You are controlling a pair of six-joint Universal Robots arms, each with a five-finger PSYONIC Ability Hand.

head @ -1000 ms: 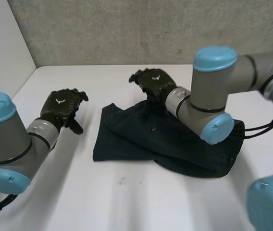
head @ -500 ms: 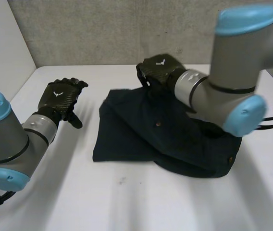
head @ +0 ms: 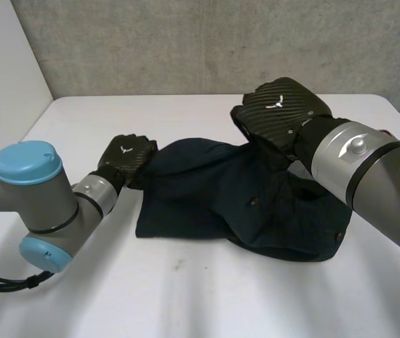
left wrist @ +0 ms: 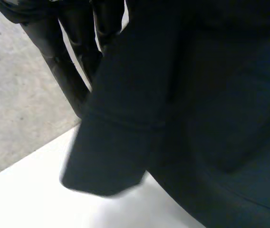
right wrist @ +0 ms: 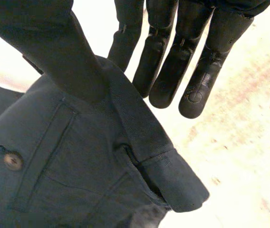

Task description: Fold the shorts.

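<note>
Pinching the dark navy shorts (head: 207, 204) at their far edge, the right hand (head: 281, 113) hovers above the right side of the table (head: 186, 296). In the right wrist view its thumb (right wrist: 40, 38) presses a fold of the waistband (right wrist: 139, 137) against the side of its straight fingers (right wrist: 166, 57), and the rest of those fingers reach past the cloth against the speckled concrete wall. Just below the pinch lie a pocket seam and a small button (right wrist: 12, 160). The cloth rises in a ridge to this hand, then slopes down to the table on the robot's right, where it lies bunched in a rounded heap beneath the grey right arm (head: 369, 176). The left hand (head: 126, 156) sits at the shorts' far left corner, closed on the fabric. In the left wrist view its fingers (left wrist: 71, 61) run behind a fold that hangs from the hand, with the stitched leg hem (left wrist: 106, 161) raised just off the table. Between the two hands the near edge of the shorts lies flat. A grey concrete wall (head: 186, 42) stands behind the table.
</note>
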